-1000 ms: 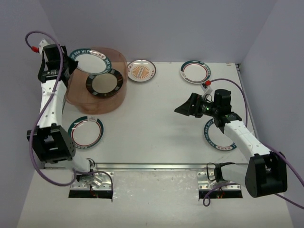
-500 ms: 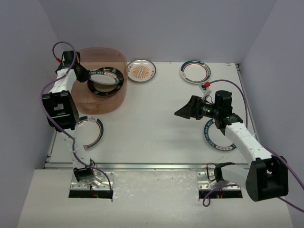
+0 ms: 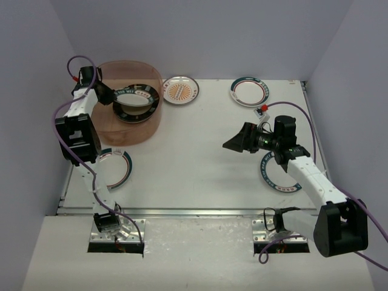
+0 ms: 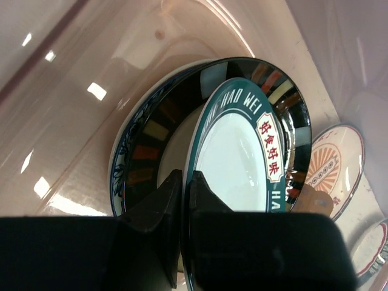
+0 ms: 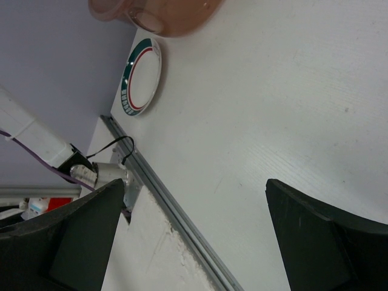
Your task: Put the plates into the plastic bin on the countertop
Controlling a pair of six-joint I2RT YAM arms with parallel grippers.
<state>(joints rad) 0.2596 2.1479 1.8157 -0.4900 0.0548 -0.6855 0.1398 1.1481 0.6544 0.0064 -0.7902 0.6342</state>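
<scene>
Up top: left gripper [image 3: 109, 95] clenched on teal-rimmed plate [image 3: 136, 100], down inside plastic bin [image 3: 121, 133]; right gripper [image 3: 230, 143] splayed wide above countertop [image 3: 194, 157]. Left wrist: pinching that plate's rim over dark metallic plate [image 4: 156, 130]. Right wrist: spread, gripping nothing.

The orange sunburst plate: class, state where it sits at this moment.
In the top view the orange sunburst plate lies on the countertop at its far edge, just right of the plastic bin, with a teal-rimmed plate further right.
</scene>
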